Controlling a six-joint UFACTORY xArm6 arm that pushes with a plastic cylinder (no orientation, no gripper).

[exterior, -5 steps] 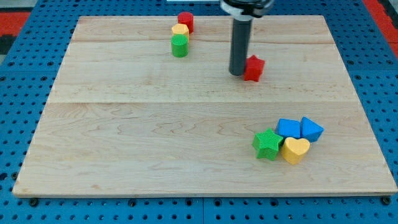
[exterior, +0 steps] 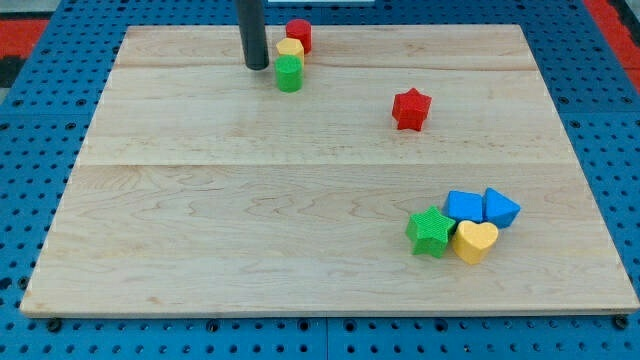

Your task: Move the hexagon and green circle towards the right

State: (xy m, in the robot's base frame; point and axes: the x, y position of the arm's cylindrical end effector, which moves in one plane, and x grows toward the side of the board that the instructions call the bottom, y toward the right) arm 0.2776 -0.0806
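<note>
The yellow hexagon (exterior: 290,47) sits near the view's top, left of centre, with the green circle block (exterior: 289,73) touching it just below and a red circle block (exterior: 298,34) touching it just above. My tip (exterior: 257,66) stands on the board just left of the green circle and yellow hexagon, a small gap apart from them.
A red star (exterior: 411,108) lies alone right of centre. At the lower right is a cluster: a green star (exterior: 431,231), a yellow heart (exterior: 475,241), a blue block (exterior: 464,207) and a blue triangle-like block (exterior: 499,207). The wooden board (exterior: 200,220) lies on a blue pegboard.
My tip has moved from beside the red star's left edge to the upper left, ending just left of the green circle. The red star has moved slightly to the right; the other blocks have not moved.
</note>
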